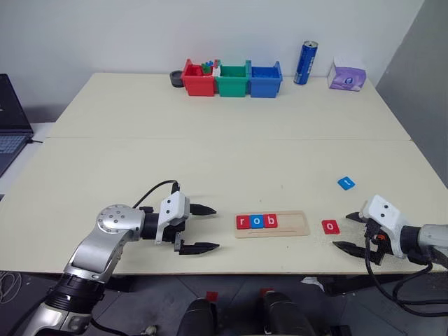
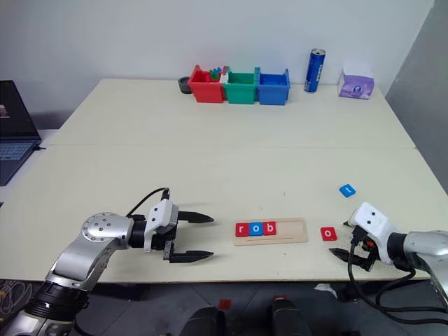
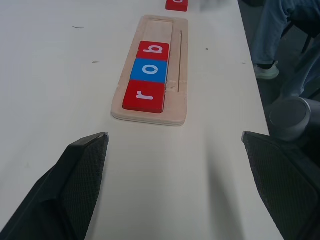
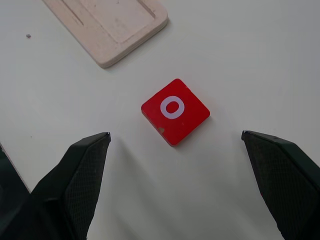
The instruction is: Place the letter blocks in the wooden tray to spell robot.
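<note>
right hand open | cream table | white wall

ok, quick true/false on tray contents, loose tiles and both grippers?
1. The tray holds r, o, b. True.
2. The red o tile sits in the tray. False: it lies on the table, right of the tray.
3. The right gripper holds the red o tile. False: it is open, the tile lying free between the fingers.
4. The blue tile lies on the table, apart from the tray. True.
5. The left gripper is open and empty. True.
</note>
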Controlling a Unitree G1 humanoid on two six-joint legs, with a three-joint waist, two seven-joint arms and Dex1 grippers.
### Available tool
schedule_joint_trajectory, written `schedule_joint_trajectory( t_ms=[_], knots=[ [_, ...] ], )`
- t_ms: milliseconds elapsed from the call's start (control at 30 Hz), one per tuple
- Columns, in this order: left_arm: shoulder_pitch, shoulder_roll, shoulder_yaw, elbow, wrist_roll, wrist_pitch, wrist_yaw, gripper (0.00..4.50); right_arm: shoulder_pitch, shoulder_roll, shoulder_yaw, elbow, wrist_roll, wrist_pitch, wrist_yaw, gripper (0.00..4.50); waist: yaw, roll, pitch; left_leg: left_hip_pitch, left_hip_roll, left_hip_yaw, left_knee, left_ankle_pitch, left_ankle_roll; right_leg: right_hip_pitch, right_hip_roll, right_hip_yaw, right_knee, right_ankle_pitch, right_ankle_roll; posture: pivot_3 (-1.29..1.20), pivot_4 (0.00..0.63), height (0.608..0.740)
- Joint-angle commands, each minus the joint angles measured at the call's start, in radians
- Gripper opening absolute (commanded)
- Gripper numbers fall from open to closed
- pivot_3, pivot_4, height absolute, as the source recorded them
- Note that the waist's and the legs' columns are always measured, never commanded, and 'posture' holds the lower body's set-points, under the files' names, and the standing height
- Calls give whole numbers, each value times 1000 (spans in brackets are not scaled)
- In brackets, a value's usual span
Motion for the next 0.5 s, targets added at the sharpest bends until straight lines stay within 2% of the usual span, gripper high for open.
schedule_joint_trajectory(
  t_ms=[33,367,467,500],
  knots=[
    [-9,3,6,-36,-4,1,4,4500,-62,-24,49,61,-35,-104,61,4470,1,0,0,0,0,0,0,0,0,0,0,0,0,0,0,0,150,740],
    [-8,6,5,-70,-9,32,18,4500,-220,-41,194,197,-92,-207,204,4470,4,0,0,-1,1,-1,0,0,0,0,-1,0,0,0,0,0,150,740],
    [-6,6,6,-91,-12,51,26,4500,-235,-32,213,223,-103,-211,217,3908,5,0,0,-1,1,-1,0,0,0,0,-1,0,0,0,-1,0,150,740],
    [-4,6,7,-97,-13,56,28,4500,-237,-30,215,226,-105,-210,219,3572,5,0,0,-1,1,-1,0,0,0,0,-1,0,0,0,-1,0,150,740]
  ],
)
